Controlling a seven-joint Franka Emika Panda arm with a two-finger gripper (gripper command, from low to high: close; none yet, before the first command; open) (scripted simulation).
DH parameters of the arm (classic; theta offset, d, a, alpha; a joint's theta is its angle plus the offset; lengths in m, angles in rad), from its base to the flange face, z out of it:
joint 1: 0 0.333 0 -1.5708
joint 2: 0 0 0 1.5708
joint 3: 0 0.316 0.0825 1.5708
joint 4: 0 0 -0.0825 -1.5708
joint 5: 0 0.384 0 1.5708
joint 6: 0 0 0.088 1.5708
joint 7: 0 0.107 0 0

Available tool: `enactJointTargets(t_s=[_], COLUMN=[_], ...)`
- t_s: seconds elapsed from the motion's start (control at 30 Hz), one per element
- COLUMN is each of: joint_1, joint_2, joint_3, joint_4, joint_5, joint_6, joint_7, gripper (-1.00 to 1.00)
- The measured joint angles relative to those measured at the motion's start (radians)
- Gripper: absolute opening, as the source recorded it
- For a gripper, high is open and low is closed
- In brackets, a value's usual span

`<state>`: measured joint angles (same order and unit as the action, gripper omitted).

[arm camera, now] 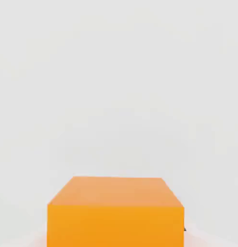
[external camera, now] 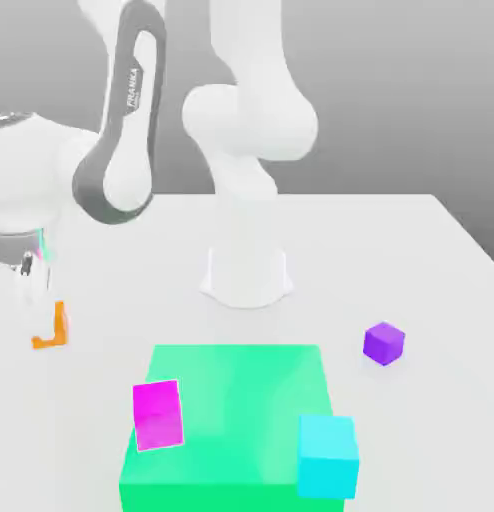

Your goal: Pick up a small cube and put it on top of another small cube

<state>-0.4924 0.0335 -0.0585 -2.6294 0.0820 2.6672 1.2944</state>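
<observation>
- One gripper (external camera: 49, 315) is hanging at the exterior view's left edge, its fingers closed nearly all the way and pinching the small orange cube (external camera: 53, 328).
- Orange cube (arm camera: 115, 212) is sitting close under the hand camera, over the white table (external camera: 431, 260).
- Purple cube (external camera: 383, 343) is resting on the table, well apart, toward the exterior view's right.
- Magenta cube (external camera: 157, 414) and cyan cube (external camera: 327, 456) are sitting at the green slab (external camera: 241, 400).

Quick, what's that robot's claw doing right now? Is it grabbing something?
Gripper: shut on the small orange cube, at the exterior view's left.
</observation>
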Motion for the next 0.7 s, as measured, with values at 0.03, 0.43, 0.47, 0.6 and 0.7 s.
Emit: enactJointTargets(t_s=[0.03,0.43,0.47,0.6,0.7], joint_1=[0.035,0.470,0.475,0.482,0.482], joint_2=[0.004,0.027,0.042,0.117,0.117], joint_3=[0.017,0.220,0.220,0.215,0.215], joint_4=[0.037,0.389,0.389,0.364,0.364], joint_5=[-0.003,-0.075,-0.088,-0.114,-0.114], joint_6=[-0.034,-0.369,-0.352,-0.252,-0.252], joint_7=[0.034,0.400,0.418,0.444,0.444], gripper=[-1.00,-1.00,-1.00,1.00,1.00])
